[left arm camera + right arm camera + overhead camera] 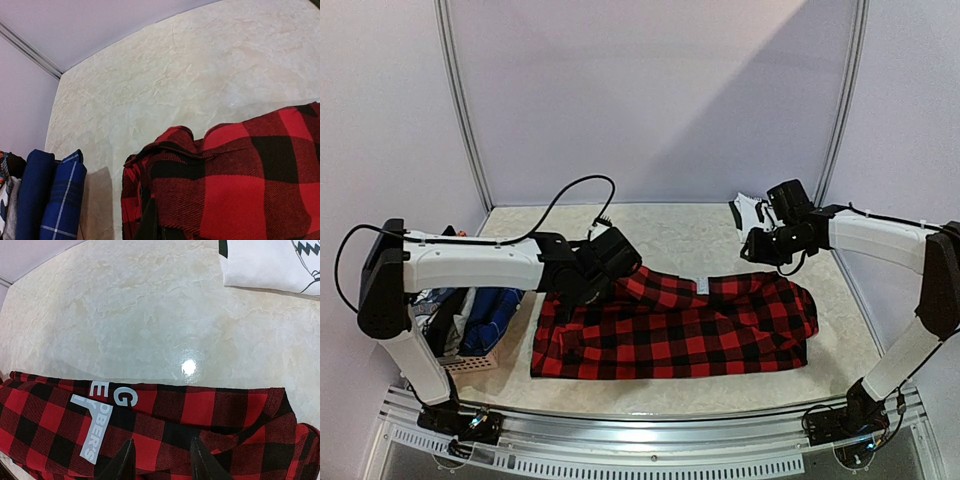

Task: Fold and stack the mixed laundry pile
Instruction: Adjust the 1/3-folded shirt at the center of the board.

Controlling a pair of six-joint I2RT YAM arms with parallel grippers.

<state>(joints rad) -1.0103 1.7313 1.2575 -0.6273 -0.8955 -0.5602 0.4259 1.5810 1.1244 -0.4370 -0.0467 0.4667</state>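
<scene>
Left claw [588, 292] is pinched closed on a bunched far-left corner of the red-black plaid shirt [690, 335], which lies spread across the middle of the bench [690, 235]. Right claw [162, 441] hangs part-way spread and empty above the shirt's far right edge. White printed T-shirt [265, 262] lies far right.

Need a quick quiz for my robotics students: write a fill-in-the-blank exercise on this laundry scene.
1. The plaid shirt spread on the table is red and ____.
2. Its lettering is ____.
3. The right gripper hangs over the shirt with jaws ____.
4. The basket at the table's left edge holds a folded ____ plaid piece.
Missing words: black; white; open; blue.
</scene>
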